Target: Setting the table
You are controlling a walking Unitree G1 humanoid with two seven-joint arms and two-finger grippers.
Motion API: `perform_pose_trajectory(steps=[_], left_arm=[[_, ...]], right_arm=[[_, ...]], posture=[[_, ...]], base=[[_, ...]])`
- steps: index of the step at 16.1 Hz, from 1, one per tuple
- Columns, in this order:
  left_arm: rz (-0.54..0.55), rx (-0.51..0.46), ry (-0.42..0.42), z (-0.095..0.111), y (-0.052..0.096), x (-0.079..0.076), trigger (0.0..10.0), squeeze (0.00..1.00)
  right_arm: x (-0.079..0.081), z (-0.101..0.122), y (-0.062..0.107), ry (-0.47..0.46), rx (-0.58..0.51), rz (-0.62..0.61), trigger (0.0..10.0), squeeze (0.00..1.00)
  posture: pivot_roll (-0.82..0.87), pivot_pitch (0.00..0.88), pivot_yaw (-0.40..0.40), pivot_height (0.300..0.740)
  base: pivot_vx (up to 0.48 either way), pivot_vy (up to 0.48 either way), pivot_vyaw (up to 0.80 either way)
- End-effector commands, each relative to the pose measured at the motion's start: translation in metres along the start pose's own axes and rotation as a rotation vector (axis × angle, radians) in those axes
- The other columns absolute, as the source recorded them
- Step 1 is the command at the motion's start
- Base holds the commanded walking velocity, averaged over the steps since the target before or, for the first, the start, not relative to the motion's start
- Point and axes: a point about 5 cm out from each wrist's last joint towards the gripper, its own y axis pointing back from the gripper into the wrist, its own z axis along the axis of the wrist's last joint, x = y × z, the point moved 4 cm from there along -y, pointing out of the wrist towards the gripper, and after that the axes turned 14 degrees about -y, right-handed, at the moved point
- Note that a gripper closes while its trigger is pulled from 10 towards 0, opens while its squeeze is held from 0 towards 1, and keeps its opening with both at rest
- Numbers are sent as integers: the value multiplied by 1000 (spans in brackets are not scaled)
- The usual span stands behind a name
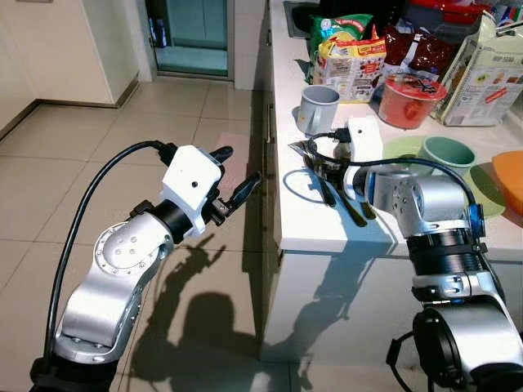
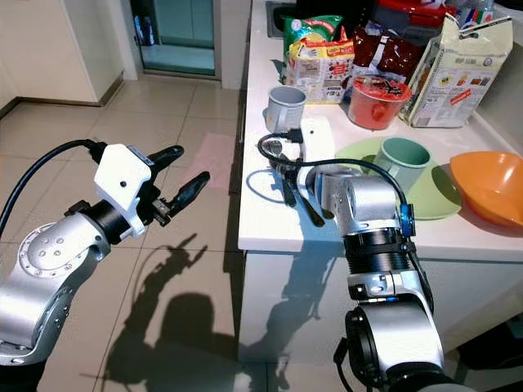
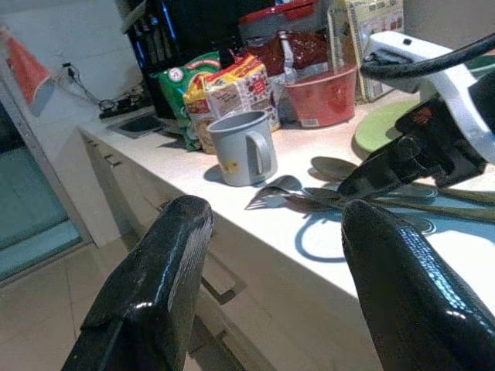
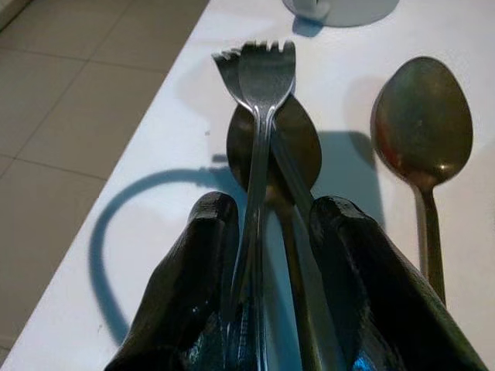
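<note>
Two silver arms reach forward from the robot. On the robot's right, the right pincer (image 4: 267,255) lies low on the white desk (image 1: 310,220), its black fingers (image 4: 193,263) drawn narrow around the handles of a small bundle of cutlery: two forks (image 4: 259,73) stacked over a spoon (image 4: 305,147). The fork tines stick out ahead of the fingertips, toward the desk's edge and the grey mug (image 1: 317,109) beyond them. A second spoon (image 4: 421,127) lies loose on the desk just beside the pincer, not held, its bowl level with the forks' necks.

Past the pincer's wrist sits a green cup (image 2: 400,161) on a green plate (image 2: 437,200), with an orange bowl (image 2: 490,186) farther out to that side. Beyond the mug, at the back of the desk, stand a red tub (image 1: 409,100), yellow and green snack packets (image 1: 347,57) and a tall paper bag (image 2: 453,73).

On the robot's left, the left pincer (image 1: 237,175) hovers over the tiled floor (image 1: 98,163), off the desk's edge, its fingers spread wide and holding nothing. It points toward the desk, with the cutlery and mug ahead of its tips.
</note>
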Motion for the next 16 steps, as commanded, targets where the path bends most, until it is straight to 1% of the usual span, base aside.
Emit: perform_pose_trajectory(steps=[1,2,3,4,5,6,7,8,9,10,11,12,13,14,15,16], left_arm=[[12,-2,-7,0,-2,3,10000,0],[19,-6,-10,1,-4,6,10000,0],[35,-16,0,2,-5,10,10000,0],[41,-14,16,2,-5,10,10000,0],[33,-10,-3,1,-4,7,10000,0],[53,-1,12,1,3,10,10000,0],[60,10,42,1,9,9,10000,0],[53,4,58,3,11,9,10000,0],[41,20,34,0,15,10,10000,0],[55,22,41,-1,15,14,10000,0],[98,16,61,-1,14,23,10000,0],[123,9,69,0,12,27,10000,0],[130,16,59,0,8,29,10000,0],[127,20,54,0,7,28,10000,0],[121,22,59,-1,5,28,10000,0],[119,19,64,0,5,28,10000,0]], right_arm=[[1,7,2,18,-30,-5,10000,0],[5,10,1,39,-38,0,10000,0],[8,16,1,36,-56,4,10000,0],[7,17,1,25,-62,2,10000,0],[7,13,1,-3,-45,6,10000,0],[18,16,4,-20,-58,53,10000,0],[22,13,5,-67,-40,70,10000,0],[23,12,7,-65,-40,67,10000,0],[18,5,9,-13,-33,46,10000,0],[15,5,9,30,-36,32,10000,0],[13,11,9,48,-53,22,10000,0],[12,17,9,43,-72,23,10000,0],[9,22,9,42,-91,11,10000,0],[7,23,9,50,-97,1,10000,0],[8,23,10,32,-111,4,10000,0],[9,23,11,17,-119,12,10000,0]], posture=[[41,0,-91,740],[39,0,-99,740],[40,0,-104,740],[47,0,-105,740],[31,0,-140,740],[16,0,-123,740],[-4,0,-114,740],[-4,0,-114,740],[5,0,-101,740],[-3,0,-98,740],[-11,0,-96,740],[-11,0,-97,740],[-1,0,-88,740],[0,0,-87,740],[5,0,-61,740],[5,0,-61,740]], base=[[0,0,0],[0,0,0],[0,0,0],[0,0,0],[0,0,0],[0,0,0],[0,0,0],[0,0,0],[0,0,0],[0,0,0],[0,0,0],[0,0,0],[0,0,0],[0,0,0],[0,0,0],[0,0,0]])
